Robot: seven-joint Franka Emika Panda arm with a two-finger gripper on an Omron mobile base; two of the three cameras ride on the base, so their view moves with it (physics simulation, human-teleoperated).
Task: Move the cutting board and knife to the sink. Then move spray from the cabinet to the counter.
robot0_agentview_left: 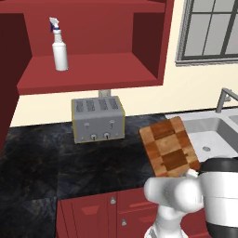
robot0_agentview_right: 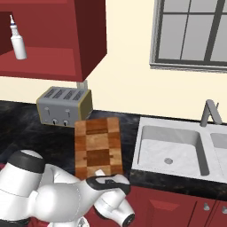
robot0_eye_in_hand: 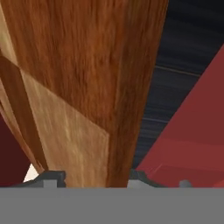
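The step in hand is the first one, getting the cutting board (robot0_agentview_right: pixel 97 146) to the sink (robot0_agentview_right: pixel 156 146); the spray (robot0_agentview_left: pixel 59 46) stands upright on the open shelf of the cabinet (robot0_agentview_left: pixel 88 74), at about ten o'clock from the board in the left base view, untouched. The board slants up from the black desk (robot0_agentview_left: pixel 56 158), with its near end out over the desk's front edge, just in front of the toaster (robot0_agentview_left: pixel 98 119) and close beside the sink's white surround, which sits at about three o'clock from it in the right base view. The hand (robot0_eye_in_hand: pixel 92 177) is at the board's near end: in the hand view the wood grain runs up from between the two fingertips (robot0_eye_in_hand: pixel 54 177), one on either side of the board's thickness, so the jaws stand narrow about the board's edge. Whether they already press firmly on the wood I cannot tell, though it looks like a grip already taken. I cannot make out the knife. My reading is that the next move calls for lowering the held board flat onto the desk beside the sink.
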